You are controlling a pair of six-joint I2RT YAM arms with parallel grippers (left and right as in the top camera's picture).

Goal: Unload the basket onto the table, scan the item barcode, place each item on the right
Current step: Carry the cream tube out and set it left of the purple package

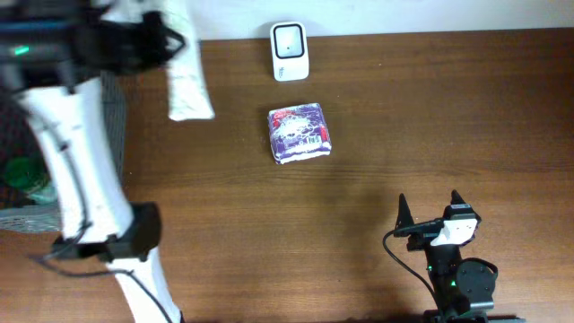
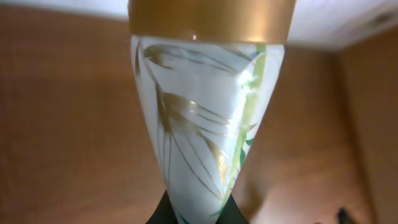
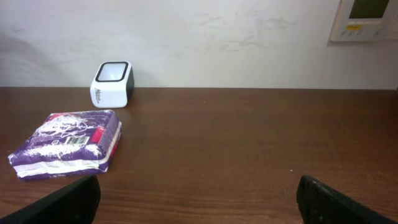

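**White pouch pinched at the far left, scanner at the far edge**

Overhead: The left gripper (image 1: 160, 40) hangs over the far-left corner of the table (image 1: 448, 108), its fingers pinching the middle of a white pouch (image 1: 186, 85). The pouch slants down towards the wood and lies well to the left of the scanner (image 1: 290, 51). The scanner stands upright at the far edge, near the middle. Just nearer than it, a purple pack (image 1: 300, 133) lies flat with its barcode label facing up. The right gripper (image 1: 429, 211) sits at the near right, fingers spread wide with nothing between them, well apart from the pack.

Left wrist: The pouch (image 2: 205, 124) fills the view. It is white with gold and green leaf lines and has a gold band across the top. Its middle is pinched between the dark tips of the left gripper (image 2: 199, 214) at the bottom edge. Brown table shows on both sides.

Right wrist: The two tips of the right gripper (image 3: 199, 205) show at the bottom corners, far apart. The purple pack (image 3: 65, 143) lies to the near left. The scanner (image 3: 112, 84) stands beyond it against the pale wall (image 3: 217, 43), its window tilted upward.
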